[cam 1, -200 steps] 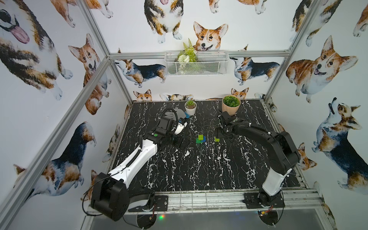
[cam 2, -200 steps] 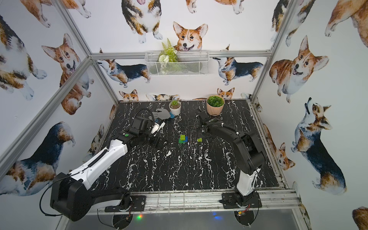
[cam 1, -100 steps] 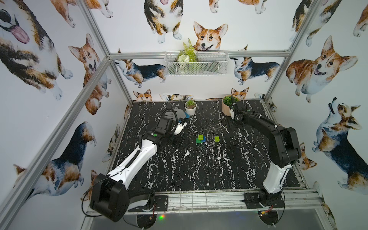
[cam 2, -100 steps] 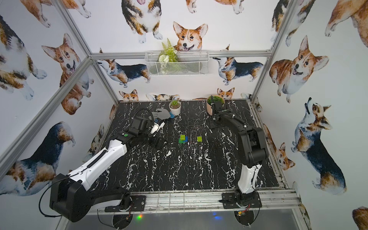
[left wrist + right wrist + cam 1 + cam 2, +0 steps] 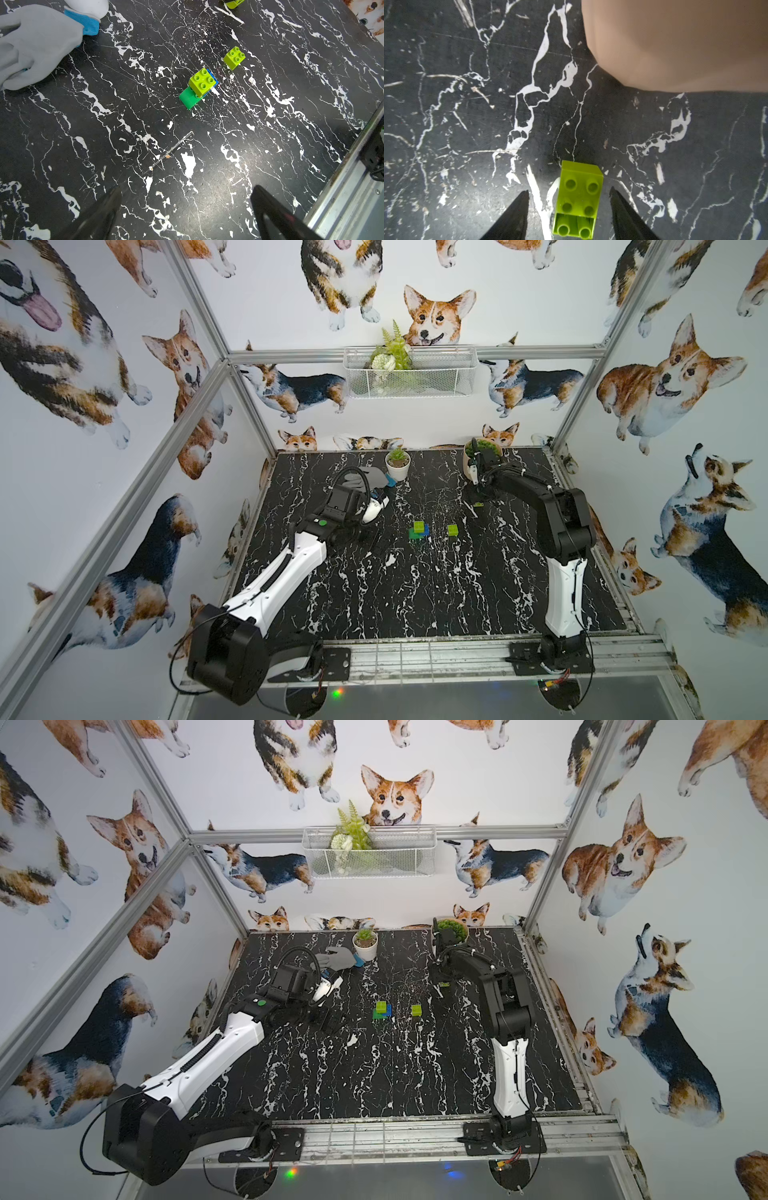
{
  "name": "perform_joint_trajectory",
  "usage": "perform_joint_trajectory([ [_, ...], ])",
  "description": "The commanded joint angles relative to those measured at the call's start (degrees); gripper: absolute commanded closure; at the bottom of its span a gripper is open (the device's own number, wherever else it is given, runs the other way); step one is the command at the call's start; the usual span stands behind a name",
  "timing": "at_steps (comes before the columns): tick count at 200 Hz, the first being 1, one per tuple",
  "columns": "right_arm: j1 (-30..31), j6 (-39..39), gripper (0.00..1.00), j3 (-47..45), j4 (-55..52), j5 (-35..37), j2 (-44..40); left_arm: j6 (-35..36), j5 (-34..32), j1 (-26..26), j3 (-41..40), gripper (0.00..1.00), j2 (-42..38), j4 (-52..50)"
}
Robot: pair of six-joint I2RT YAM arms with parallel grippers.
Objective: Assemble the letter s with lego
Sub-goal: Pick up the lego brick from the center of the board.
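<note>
A joined cluster of lego (image 5: 419, 529) (image 5: 382, 1009) (image 5: 200, 87) sits mid-table, a lime-green brick on top of a blue and a darker green one. A single lime brick (image 5: 452, 530) (image 5: 234, 57) lies just to its right. Another lime piece (image 5: 579, 197) (image 5: 478, 504) lies near the tan pot, studs up. My right gripper (image 5: 569, 189) is open and straddles it, with a gap on each side. My left gripper (image 5: 187, 199) (image 5: 363, 536) is wide open over bare table, left of the cluster. No finished letter s shows.
A tan plant pot (image 5: 478, 452) (image 5: 675, 41) stands right behind the right gripper. A small white pot (image 5: 397, 464) and a grey glove (image 5: 372, 477) (image 5: 37, 45) lie at the back behind the left arm. A wire basket (image 5: 409, 373) hangs on the back wall.
The right arm left the single lime brick mid-table, swung back toward the tan pot and came down around the other lime piece, its jaws narrowing. The left arm has not moved.
</note>
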Motion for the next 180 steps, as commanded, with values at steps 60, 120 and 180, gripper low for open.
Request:
perform_joint_trajectory([
  [60, -0.5, 2.1, 0.56, 1.4, -1.9, -1.0, 1.8, 0.4, 0.6, 0.1, 0.0, 0.0, 0.1, -0.2],
  [120, -0.8, 2.8, 0.64, 1.6, -2.9, -1.6, 2.1, -0.3, 1.0, 0.1, -0.2, 0.0, -0.4, 0.7],
  [180, -0.9, -1.8, 0.82, 1.2, -4.5, -4.0, -0.5, -0.6, 1.3, 0.3, 0.0, 0.0, -1.5, 0.6],
])
